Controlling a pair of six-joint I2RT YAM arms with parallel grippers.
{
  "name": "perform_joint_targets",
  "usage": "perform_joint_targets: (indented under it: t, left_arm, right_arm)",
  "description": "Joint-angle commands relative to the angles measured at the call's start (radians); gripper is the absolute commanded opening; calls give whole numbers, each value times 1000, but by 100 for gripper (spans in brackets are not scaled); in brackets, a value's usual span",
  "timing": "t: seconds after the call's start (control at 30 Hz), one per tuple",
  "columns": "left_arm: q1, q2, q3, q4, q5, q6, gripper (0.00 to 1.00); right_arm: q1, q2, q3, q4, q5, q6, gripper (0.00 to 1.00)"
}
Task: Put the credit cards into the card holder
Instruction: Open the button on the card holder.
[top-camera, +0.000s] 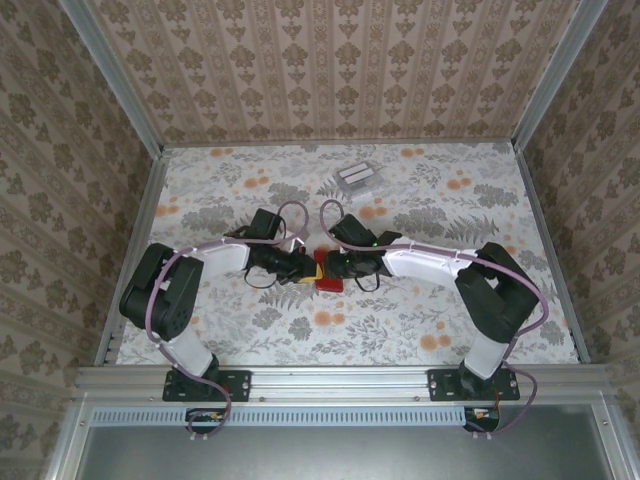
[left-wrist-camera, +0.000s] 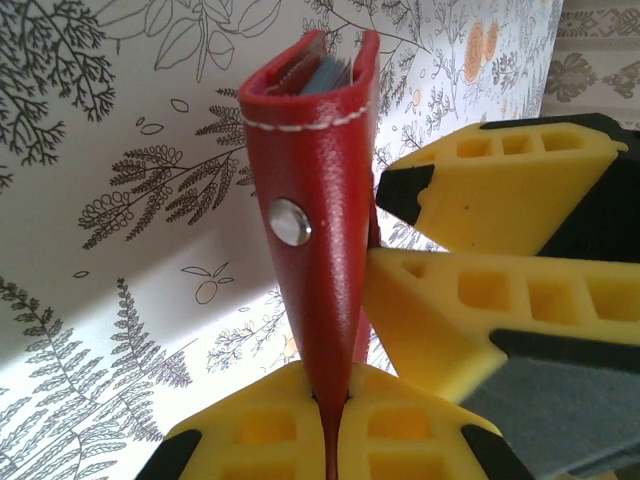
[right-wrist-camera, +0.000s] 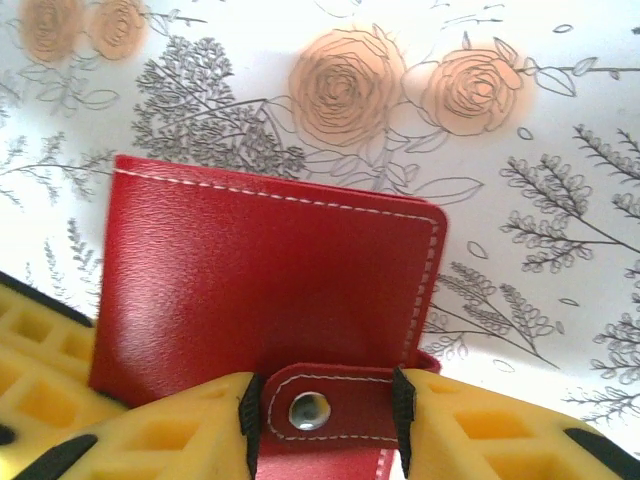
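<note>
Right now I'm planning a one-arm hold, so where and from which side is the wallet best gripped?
I'd pinch the wallet across its two flat red faces, coming edge-on as the left gripper does. It is folded thin, so the faces offer broad contact; the snap tab is only a narrow strap.

Both arms reach forward from their bases and bend inward at the elbows, so the left gripper (top-camera: 303, 266) and the right gripper (top-camera: 338, 265) meet head-on, almost touching. The left jaws are pressed together on one edge of the card holder (left-wrist-camera: 318, 230). The right jaws are closing on its strap (right-wrist-camera: 325, 410), with the yellow fingers (right-wrist-camera: 180, 430) still apart on both sides of it.
</note>
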Motion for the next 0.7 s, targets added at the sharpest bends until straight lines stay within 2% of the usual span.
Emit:
perform_joint_targets:
  t: [0.0, 0.13, 0.23, 0.3, 0.43, 0.6, 0.63, 0.67]
  left_arm:
    - [-7, -29, -6, 26, 47, -8, 0]
    - [-7, -18, -7, 27, 43, -8, 0]
    - [-7, -11, -4, -8, 17, 21, 0]
    - [-7, -8, -2, -58, -22, 64, 3]
    - [-4, 10, -40, -64, -58, 86, 4]
    - [-8, 47, -79, 28, -60, 50, 2]
    - [-10, 45, -86, 46, -57, 43, 5]
    - [-11, 42, -91, 58, -59, 38, 16]
  right_arm:
    - [6, 32, 20, -78, 79, -5, 36]
    - [6, 32, 16, -77, 81, -1, 20]
    - [3, 8, -3, -48, 36, -31, 12]
    - [3, -30, -45, -25, 18, -45, 0]
    - [-15, -102, -141, -16, 36, -47, 0]
    - [-37, -167, -262, 93, -97, -90, 0]
    - [-39, -174, -271, 100, -119, -97, 0]
    - [-38, -179, -276, 110, -143, -102, 0]
